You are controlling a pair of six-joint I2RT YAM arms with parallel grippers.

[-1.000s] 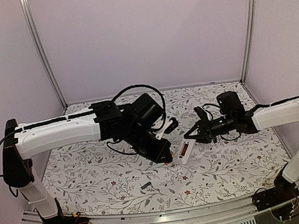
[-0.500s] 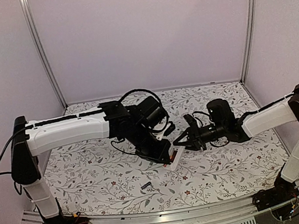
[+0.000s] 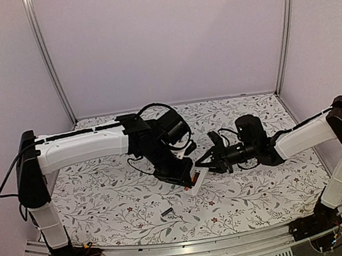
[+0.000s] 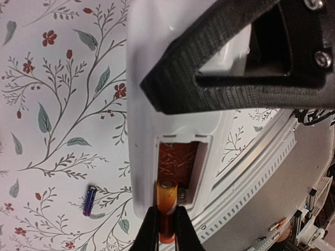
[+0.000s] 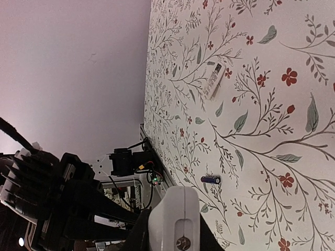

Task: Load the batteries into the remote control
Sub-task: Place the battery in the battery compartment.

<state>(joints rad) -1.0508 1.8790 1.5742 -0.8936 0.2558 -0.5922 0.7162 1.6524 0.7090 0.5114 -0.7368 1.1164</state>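
The white remote control (image 4: 141, 104) is held in the air with its back up, and its battery bay (image 4: 178, 164) is open. My right gripper (image 3: 208, 159) is shut on the remote's end (image 5: 174, 212), with jaws on both sides. My left gripper (image 4: 166, 212) is shut on the orange-red battery (image 4: 167, 201). The battery's metallic tip sits at the near edge of the bay, on its left side. In the top view the left gripper (image 3: 189, 177) meets the remote (image 3: 198, 176). The dark battery (image 3: 166, 212) lies on the table; it also shows in the left wrist view (image 4: 89, 200) and the right wrist view (image 5: 210, 179).
A small loose white battery cover (image 5: 213, 80) lies on the floral tablecloth away from the arms. The table's metal front rail (image 3: 195, 252) runs along the near edge. The left arm's black wrist (image 5: 47, 183) is close beside the remote.
Both grippers have moved left and down toward the table's middle. The left gripper has closed in on the remote, bringing the orange-red battery to the bay. The dark battery has not moved.
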